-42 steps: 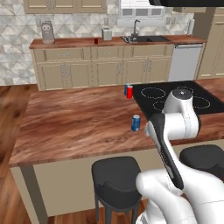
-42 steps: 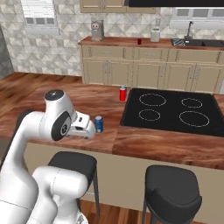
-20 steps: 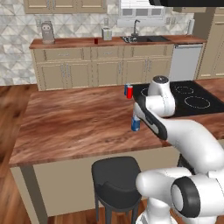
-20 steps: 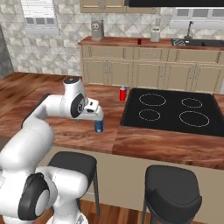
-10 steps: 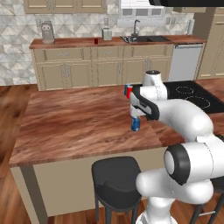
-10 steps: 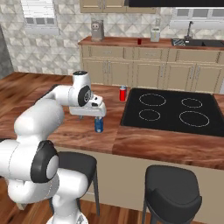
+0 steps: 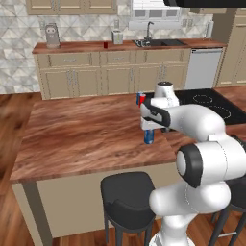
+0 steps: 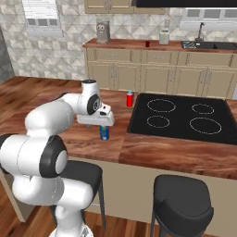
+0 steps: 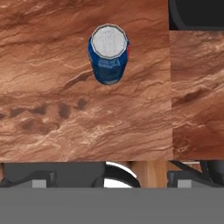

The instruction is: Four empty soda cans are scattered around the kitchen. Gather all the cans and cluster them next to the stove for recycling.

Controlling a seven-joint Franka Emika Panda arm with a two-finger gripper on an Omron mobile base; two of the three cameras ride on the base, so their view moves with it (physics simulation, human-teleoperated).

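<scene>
From the left base view, the gripper (image 7: 150, 126) hangs wide open and empty just above an upright blue soda can (image 7: 149, 136) on the reddish wood-grain tabletop (image 7: 81, 129), a red soda can (image 7: 141, 99) farther back. From the right base view, both cylinders stand left of the flat black glass stove (image 8: 185, 118). The hand view looks down on the blue can's round silvery top (image 9: 109, 41).

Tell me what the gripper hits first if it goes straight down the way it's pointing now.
Probably the bare wooden countertop. In the hand view the blue soda can stands upright off-centre, toward the top, so the open gripper looks likely to come down just beside it, though depth is unclear.
</scene>
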